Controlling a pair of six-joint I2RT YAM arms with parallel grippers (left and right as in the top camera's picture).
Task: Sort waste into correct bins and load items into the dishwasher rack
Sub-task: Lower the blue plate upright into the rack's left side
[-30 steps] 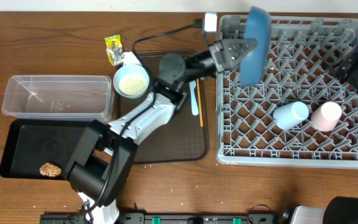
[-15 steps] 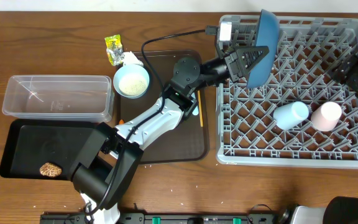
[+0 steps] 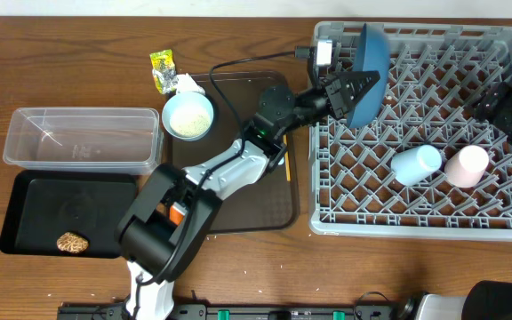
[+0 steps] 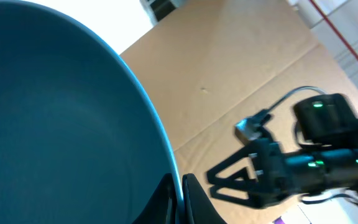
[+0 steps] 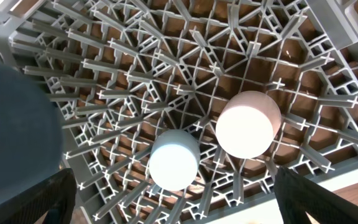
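1. Overhead: looks straight down from well above, taking in the whole worktop (image 3: 60, 53) and the dishwasher rack (image 3: 434, 98).
2. Left wrist: pressed close to the dark-blue plate (image 4: 55, 124) (it fills half the frame), facing outward toward the right arm (image 4: 319, 155).
3. Right wrist: looks down into the rack from moderate height; it shares the pink cup (image 5: 247, 124) and light-blue cup (image 5: 174, 163) with overhead.

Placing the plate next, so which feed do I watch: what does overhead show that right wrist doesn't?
Only overhead: the left tool shut on the dark-blue plate, plus the clear tub, black tray, bowl and wrapper. Only right wrist: the right tool's fingers, spread wide. Both: the rack with the light-blue cup and pink cup in it.
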